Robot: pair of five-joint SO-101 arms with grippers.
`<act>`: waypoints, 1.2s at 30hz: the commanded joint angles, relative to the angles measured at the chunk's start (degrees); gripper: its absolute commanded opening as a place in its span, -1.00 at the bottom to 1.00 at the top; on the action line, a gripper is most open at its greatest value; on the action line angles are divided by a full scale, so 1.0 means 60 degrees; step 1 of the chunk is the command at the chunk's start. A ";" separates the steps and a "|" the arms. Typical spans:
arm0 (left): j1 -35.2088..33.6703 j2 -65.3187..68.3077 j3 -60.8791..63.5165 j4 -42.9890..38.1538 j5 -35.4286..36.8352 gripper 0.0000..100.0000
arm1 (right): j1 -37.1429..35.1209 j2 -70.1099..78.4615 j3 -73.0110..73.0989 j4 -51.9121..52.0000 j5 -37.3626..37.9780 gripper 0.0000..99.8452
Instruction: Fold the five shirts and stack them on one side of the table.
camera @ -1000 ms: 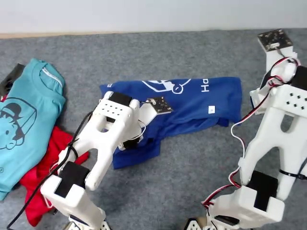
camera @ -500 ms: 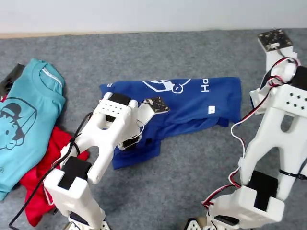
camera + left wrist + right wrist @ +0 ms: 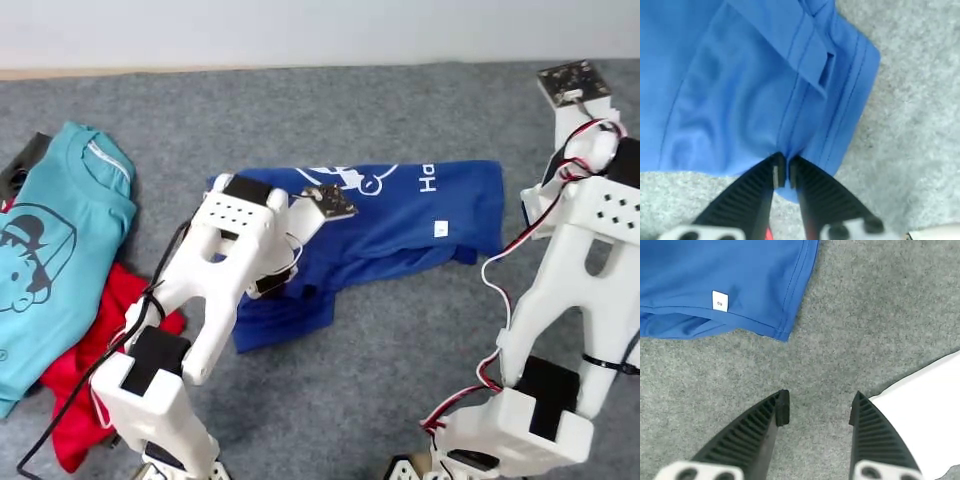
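1. The blue shirt (image 3: 420, 215) lies spread and partly rumpled in the middle of the bench (image 3: 380, 390), with one flap doubled under near the left arm.
2. The left claw (image 3: 783, 170) is closed on a pinch of the blue shirt, right at a stitched hem on that doubled flap. The cloth bunches into a small ridge between the jaws.
3. The right claw (image 3: 817, 407) is open and holds nothing. It hangs over bare bench just beside the blue shirt's opposite corner, near the small white tag (image 3: 719, 300).
4. A white cloth (image 3: 920, 390) lies beside that same corner, apart from the blue shirt.
5. The teal shirt (image 3: 55, 240) lies flat, well apart from the blue shirt, beyond the end the left claw grips. The red shirt (image 3: 85, 380) is crumpled partly beneath the teal one.
6. Handling, as I judge it:
   - The blue shirt is light, thin and limp, so it will drape from any single hold and drag its free end across the rough bench.
   - The fabric looks smooth, so a shallow pinch could slip out.
   - The hems and corners are the better places to take it, because the doubled stitching gives the jaws something thicker to bite.
7. A tidy fold probably calls for a hold at two corners of the blue shirt at once, and the second corner is not yet taken.
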 commanded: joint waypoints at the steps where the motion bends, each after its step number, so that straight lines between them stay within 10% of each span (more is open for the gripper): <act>1: 0.0000 -0.0103 -0.0359 0.0220 -0.0073 -0.93 | 0.0095 -0.0462 -0.0469 0.0374 0.0088 -0.59; 36: 0.0733 -0.2330 0.2322 0.0601 -0.0542 -1.00 | 0.0081 -0.0418 -0.0469 0.0359 0.0103 -0.59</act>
